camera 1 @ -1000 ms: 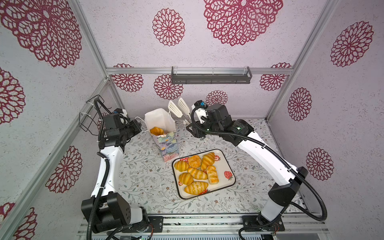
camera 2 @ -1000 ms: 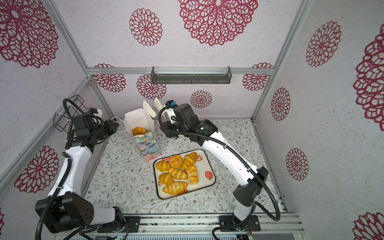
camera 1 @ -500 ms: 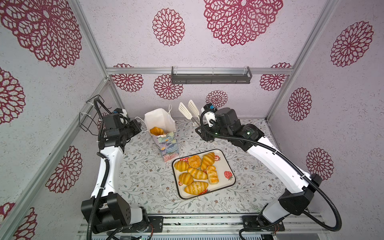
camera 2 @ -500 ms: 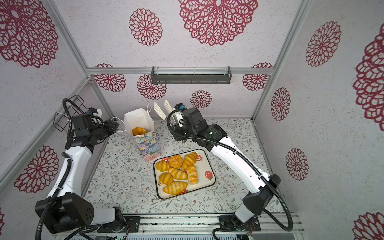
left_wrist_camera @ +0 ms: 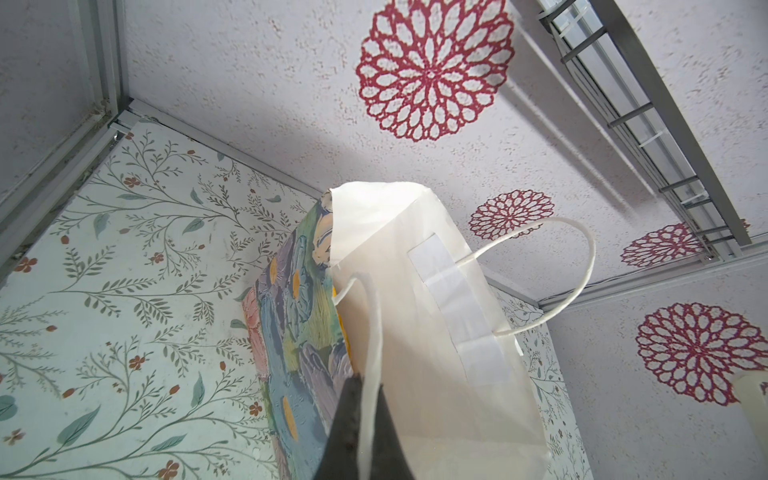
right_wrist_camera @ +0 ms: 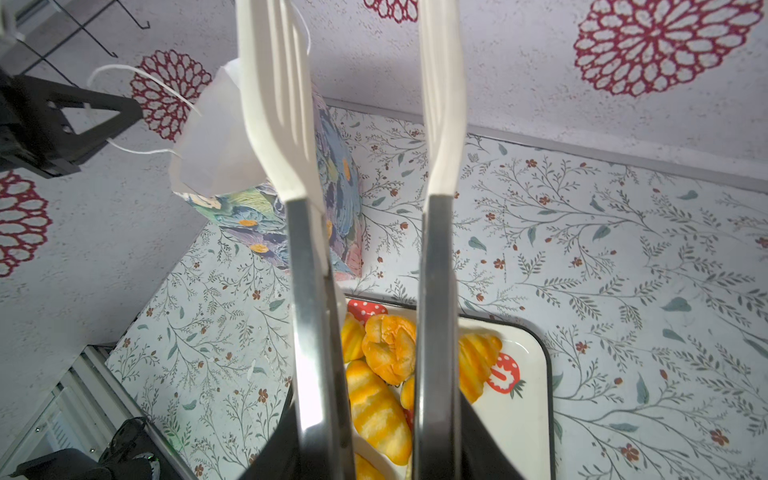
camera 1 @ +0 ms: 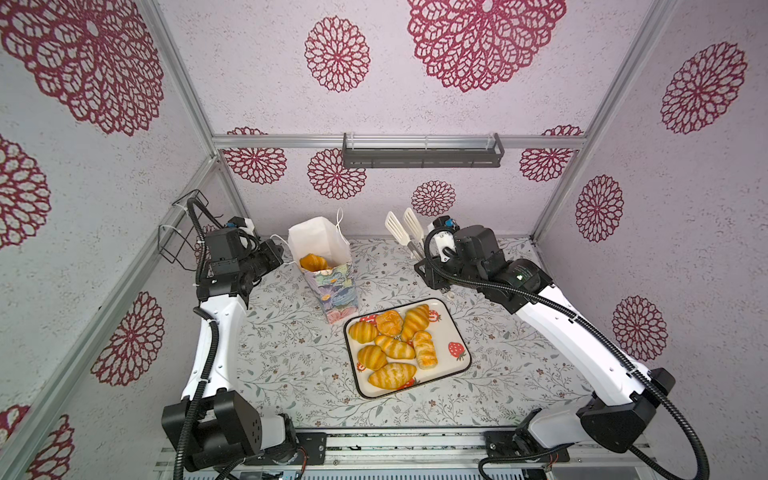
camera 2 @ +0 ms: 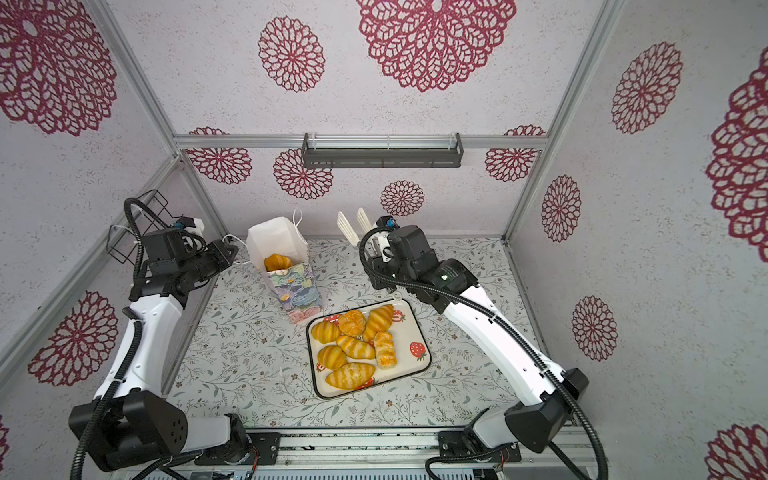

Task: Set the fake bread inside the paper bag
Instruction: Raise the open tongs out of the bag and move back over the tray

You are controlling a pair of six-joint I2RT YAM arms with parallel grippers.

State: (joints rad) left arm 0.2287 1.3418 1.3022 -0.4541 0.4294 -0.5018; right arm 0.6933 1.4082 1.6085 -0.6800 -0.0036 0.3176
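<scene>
Golden-orange and glossy: seven pieces of fake bread heaped on the strawberry tray, nearest the rail. At the near rim the front croissant lies with its long axis roughly 9-to-3. The braided loaf runs about 12-to-6. At the far rim the striped croissant runs 1-to-7, tip toward the back wall.

At 11 o'clock of the tray, just beside its corner, stands the paper bag, long axis upright, mouth up, one pastry already inside. At 9 o'clock of the bag, the left gripper is pinched tight on the cord handle. At 1 o'clock of the tray, the right gripper is closed round the tongs; their white blades stand apart, empty, pointing up and away.

Judged step: the next pick. Swing the blades down over an outer piece (the front croissant looks least hemmed in), straddle its short axis, and squeeze gently, since the glaze looks slippery. Lift clear before crossing to the mouth; a taut handle should keep it open
</scene>
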